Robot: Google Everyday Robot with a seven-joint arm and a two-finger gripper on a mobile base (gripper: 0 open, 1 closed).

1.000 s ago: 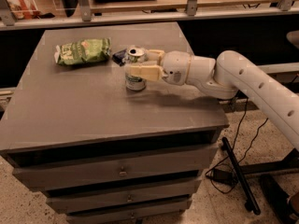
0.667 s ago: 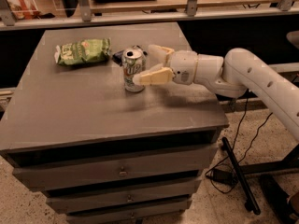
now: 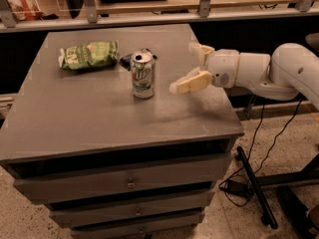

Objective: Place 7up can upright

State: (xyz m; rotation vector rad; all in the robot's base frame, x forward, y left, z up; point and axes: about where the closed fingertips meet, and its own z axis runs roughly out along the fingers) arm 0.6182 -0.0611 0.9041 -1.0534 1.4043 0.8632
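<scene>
The 7up can [image 3: 143, 75] stands upright on the grey cabinet top [image 3: 99, 118], silver and green with its shiny top facing up. My gripper [image 3: 188, 66] is open and empty, to the right of the can and apart from it, above the right part of the top. One cream finger [image 3: 190, 81] points toward the can, the other [image 3: 199, 49] lies further back. The white arm [image 3: 264, 73] reaches in from the right.
A crinkled green snack bag [image 3: 88, 55] lies at the back left of the top. A small dark flat packet [image 3: 130, 58] lies just behind the can. A rail with posts [image 3: 149, 15] runs along the back. Drawers [image 3: 129, 183] are below, and cables [image 3: 254, 178] lie on the floor at right.
My gripper let go of the can, opened, and drew back to the right. The can stays standing upright where it was set.
</scene>
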